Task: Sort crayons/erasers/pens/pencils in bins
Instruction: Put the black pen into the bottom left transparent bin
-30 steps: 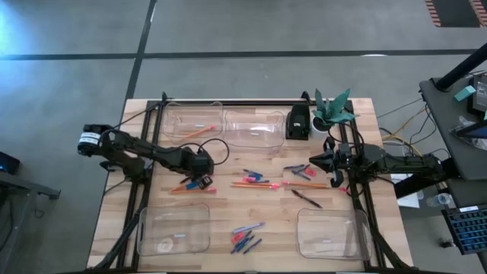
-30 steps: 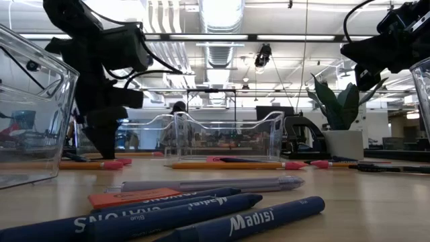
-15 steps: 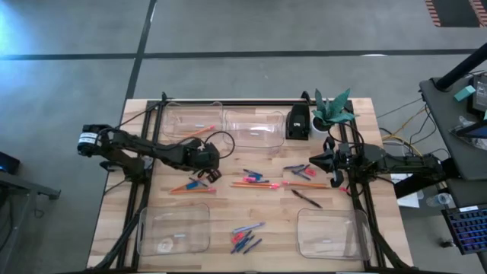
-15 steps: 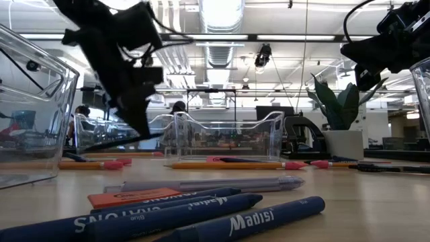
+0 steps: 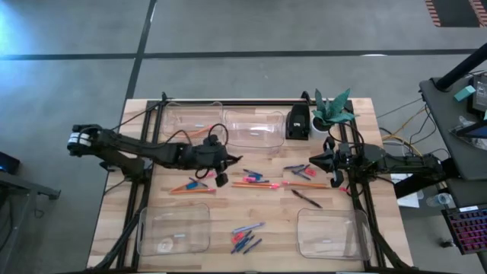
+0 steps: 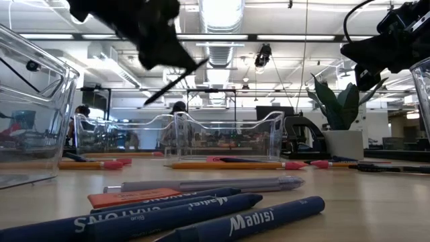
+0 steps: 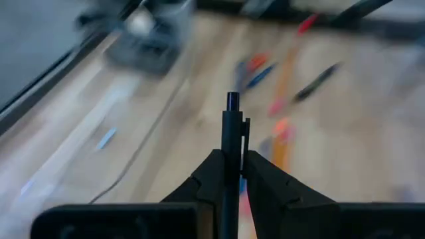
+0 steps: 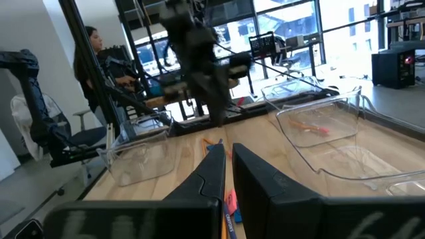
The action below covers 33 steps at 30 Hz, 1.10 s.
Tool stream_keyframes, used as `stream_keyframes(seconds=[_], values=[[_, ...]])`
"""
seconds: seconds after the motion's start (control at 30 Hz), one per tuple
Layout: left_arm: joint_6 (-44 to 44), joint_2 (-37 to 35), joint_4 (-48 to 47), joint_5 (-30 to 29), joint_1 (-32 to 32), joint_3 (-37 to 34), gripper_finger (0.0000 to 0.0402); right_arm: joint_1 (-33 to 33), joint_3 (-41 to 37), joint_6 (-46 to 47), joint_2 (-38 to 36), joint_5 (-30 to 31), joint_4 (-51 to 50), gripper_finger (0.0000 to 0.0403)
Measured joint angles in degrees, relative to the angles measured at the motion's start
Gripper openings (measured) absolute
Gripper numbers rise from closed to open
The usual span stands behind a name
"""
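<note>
Lifted – left pincer (image 7: 230, 174) grips pen (image 7: 230, 143).

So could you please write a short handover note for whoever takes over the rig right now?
Left gripper: shut on a black pen, carried in the air above the middle of the table.
Right gripper: shut, holding nothing, waiting at the table's right edge.
Bins: two at the far edge, two at the near edge. The far-left bin holds a pencil; the near-left bin and near-right bin are empty.
Left to do: bin the carried pen, then sort the pencils, another pen, the crayons and other small items lying loose mid-table.
</note>
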Motion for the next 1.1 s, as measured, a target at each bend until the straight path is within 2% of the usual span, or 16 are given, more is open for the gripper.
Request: stream_keyframes(seconds=[0.43, 0.57, 0.8, 0.97, 1.1], values=[[-0.05, -5.57, 9.18, 1.44, -17.48, 0.38, 0.0033, 0.01, -0.01, -0.01, 0.0, -0.02, 0.02, 0.0022], [-1.95, -8.36, 4.68, 1.47, -22.79, 0.0, 0.0033, 0.02, -0.01, 0.0, 0.0, 0.0, 0.02, 0.0022], [-21.06, -15.8, -10.74, 1.25, -30.01, -0.46, 0.0033, 0.02, -0.02, -0.01, 0.0, -0.02, 0.0, 0.0022], [-35.58, -18.63, -20.76, 0.83, -34.34, -2.34, 0.0033, 0.02, -0.02, -0.01, 0.0, -0.02, 0.0, 0.0022], [-45.59, -18.45, -22.86, 1.08, -36.78, -5.98, 0.0033, 0.0, -0.02, -0.01, 0.0, -0.02, 0.02, 0.0022]])
